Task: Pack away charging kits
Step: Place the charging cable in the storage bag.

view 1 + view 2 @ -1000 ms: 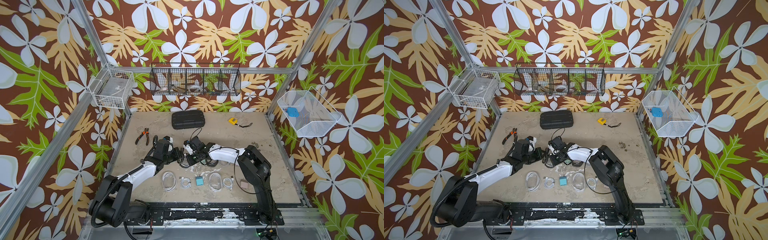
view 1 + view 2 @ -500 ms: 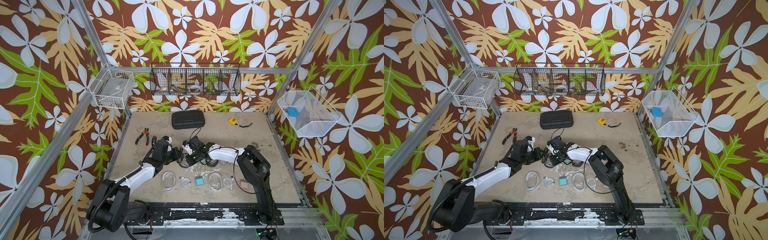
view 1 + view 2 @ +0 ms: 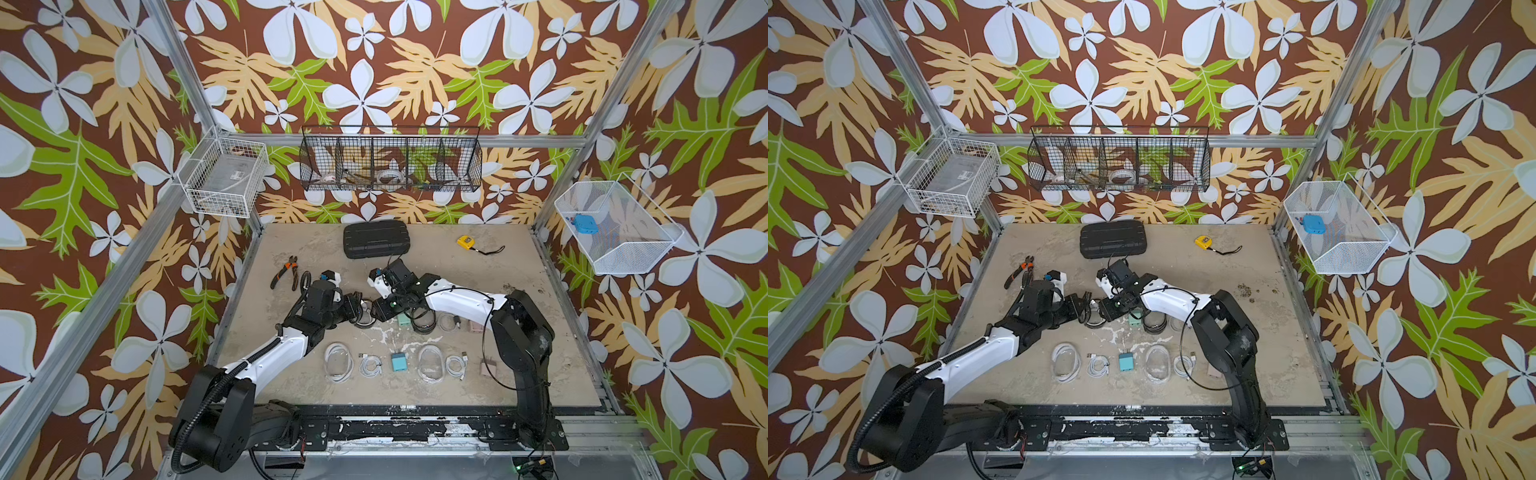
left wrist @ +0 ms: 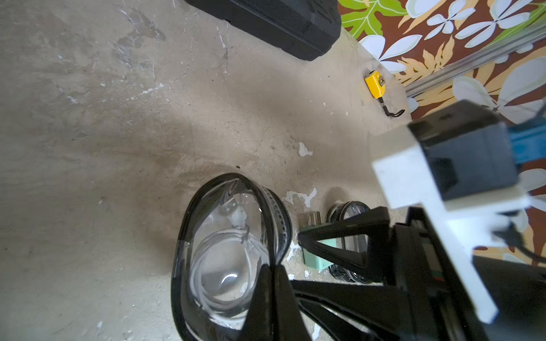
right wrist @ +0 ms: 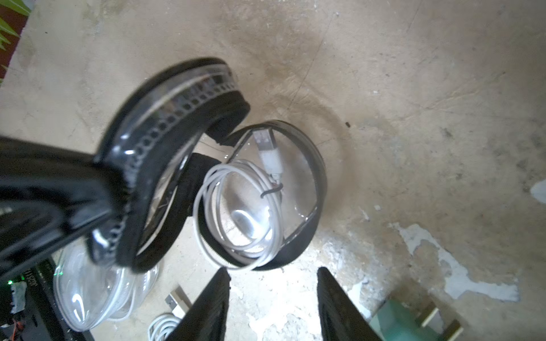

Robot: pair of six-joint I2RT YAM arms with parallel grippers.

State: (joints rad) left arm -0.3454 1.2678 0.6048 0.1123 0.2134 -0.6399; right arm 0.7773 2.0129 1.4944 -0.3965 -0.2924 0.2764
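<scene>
A black-rimmed oval case (image 3: 365, 316) lies open at mid-table between both arms. My left gripper (image 4: 273, 267) is shut on the edge of its raised lid (image 5: 177, 118) and holds it up. A coiled white cable (image 5: 236, 212) rests in the case's lower half (image 5: 319, 183). Just short of that coil, my right gripper (image 5: 273, 273) stands open, holding nothing. To the right lie a teal plug (image 3: 402, 320), another black-rimmed case (image 3: 424, 322), a cable (image 3: 449, 322) and a pink plug (image 3: 476, 327). The front row has two clear cases (image 3: 338, 360), cables (image 3: 370, 366) and plugs (image 3: 399, 362).
At the back of the table lie a large black ribbed case (image 3: 376, 240), a yellow tape measure (image 3: 465, 242) and pliers (image 3: 286, 270). Wire baskets hang on the walls: white (image 3: 224, 183), black (image 3: 390, 160), and a white one (image 3: 615, 228) with a blue block.
My right gripper's jaws have parted, and the white cable now lies loose in the case. Both grippers have risen, the right one more. The left gripper still holds the lid.
</scene>
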